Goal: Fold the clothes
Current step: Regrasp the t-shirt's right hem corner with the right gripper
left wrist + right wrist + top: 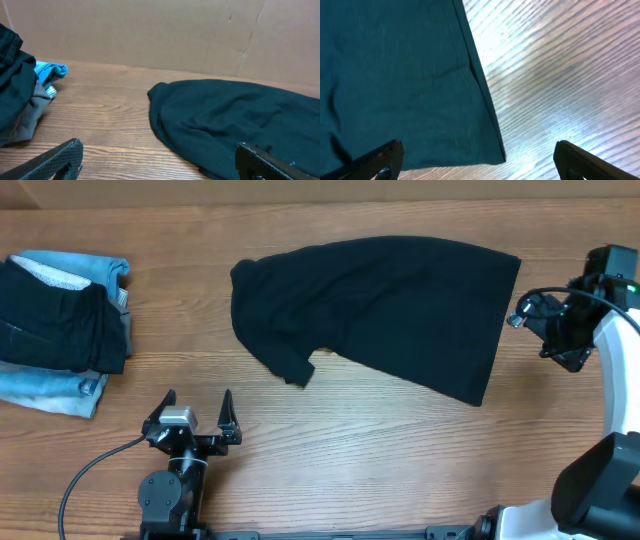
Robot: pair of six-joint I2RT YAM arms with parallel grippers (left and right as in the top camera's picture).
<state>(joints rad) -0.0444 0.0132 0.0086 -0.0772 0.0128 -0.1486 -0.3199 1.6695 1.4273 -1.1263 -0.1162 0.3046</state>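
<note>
I see the black T-shirt (380,305) lying on the worktop (400,450), and my left end effector (198,398) and right end effector (477,152) are both wide open.

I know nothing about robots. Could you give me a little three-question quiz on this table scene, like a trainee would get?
1. True or false: the left hand is gripping the black T-shirt.
2. Where does the pile of other clothes lie? A) on the robot's left side of the table; B) under the T-shirt; C) on the floor.
3. Fill in: the hand right beside the T-shirt's edge is the ____ hand.

Key: 1 false, because it is open and apart from the shirt. 2 A. 3 right.
</note>
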